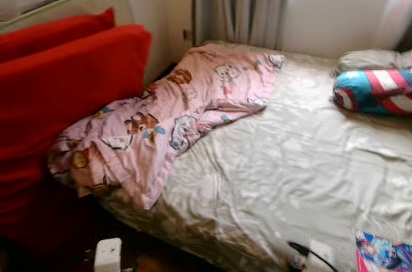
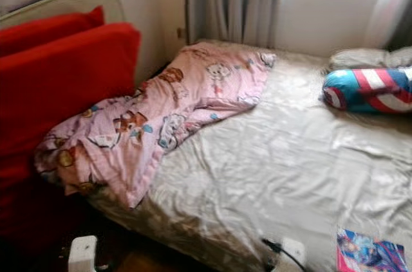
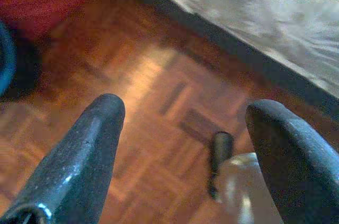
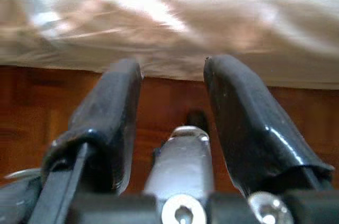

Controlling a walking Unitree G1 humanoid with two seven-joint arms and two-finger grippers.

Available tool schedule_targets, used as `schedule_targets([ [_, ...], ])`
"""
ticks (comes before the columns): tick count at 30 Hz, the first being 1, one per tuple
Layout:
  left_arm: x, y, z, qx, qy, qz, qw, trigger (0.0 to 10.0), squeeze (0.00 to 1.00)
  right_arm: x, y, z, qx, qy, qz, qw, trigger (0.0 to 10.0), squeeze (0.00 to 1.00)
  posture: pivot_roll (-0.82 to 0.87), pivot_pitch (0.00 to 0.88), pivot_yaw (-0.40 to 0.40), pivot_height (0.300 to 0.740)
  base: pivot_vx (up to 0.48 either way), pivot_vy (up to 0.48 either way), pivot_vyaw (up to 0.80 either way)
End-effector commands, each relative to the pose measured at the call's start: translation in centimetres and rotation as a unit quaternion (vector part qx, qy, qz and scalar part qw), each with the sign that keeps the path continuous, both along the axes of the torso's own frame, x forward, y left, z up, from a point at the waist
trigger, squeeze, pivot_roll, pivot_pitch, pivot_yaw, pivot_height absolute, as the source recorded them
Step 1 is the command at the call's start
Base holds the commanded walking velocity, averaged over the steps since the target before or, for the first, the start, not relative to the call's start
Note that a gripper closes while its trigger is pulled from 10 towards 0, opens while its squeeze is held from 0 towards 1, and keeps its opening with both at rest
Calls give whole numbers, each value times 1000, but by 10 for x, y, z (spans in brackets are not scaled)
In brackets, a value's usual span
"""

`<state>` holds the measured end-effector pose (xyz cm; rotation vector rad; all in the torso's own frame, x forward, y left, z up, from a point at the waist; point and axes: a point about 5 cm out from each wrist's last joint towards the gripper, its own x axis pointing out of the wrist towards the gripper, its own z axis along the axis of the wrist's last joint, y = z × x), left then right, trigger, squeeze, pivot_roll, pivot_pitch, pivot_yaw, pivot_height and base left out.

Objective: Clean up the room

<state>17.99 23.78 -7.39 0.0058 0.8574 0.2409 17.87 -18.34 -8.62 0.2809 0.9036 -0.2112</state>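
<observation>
We are facing an unmade bed, both arms moving.

From the head views we are seeing the pink blanket (image 1: 168, 112) crumpled along the left of the bed (image 1: 290, 175), beside red cushions (image 1: 64, 85), a striped bolster (image 1: 374, 90) at the far right and a book (image 1: 383, 253) at the near corner. In the left wrist view, the left gripper (image 3: 183, 150) is hanging wide open and empty over parquet floor (image 3: 159, 102). In the right wrist view, the right gripper (image 4: 172, 113) is hanging part open, empty, near the bed's edge. We judge tidying has not begun; next calls for reaching the blanket.
</observation>
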Motion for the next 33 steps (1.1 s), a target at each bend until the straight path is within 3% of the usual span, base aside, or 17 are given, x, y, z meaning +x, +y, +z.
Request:
schedule_targets([
  [1,1,-5,-1,-6,1,-1,1000,10000,0,-2,-10,0,-11,3,-4,1000,10000,0,-23,0,24,740,0,480,0],
  [27,1,-7,-2,-10,-1,5,1000,10000,0,-2,-10,0,-12,5,3,1000,10000,0,-21,0,18,740,0,478,0],
  [33,1,-8,-1,-15,-8,6,1000,10000,0,-3,-10,0,-10,6,3,1000,10000,0,-20,0,19,740,0,0,0],
])
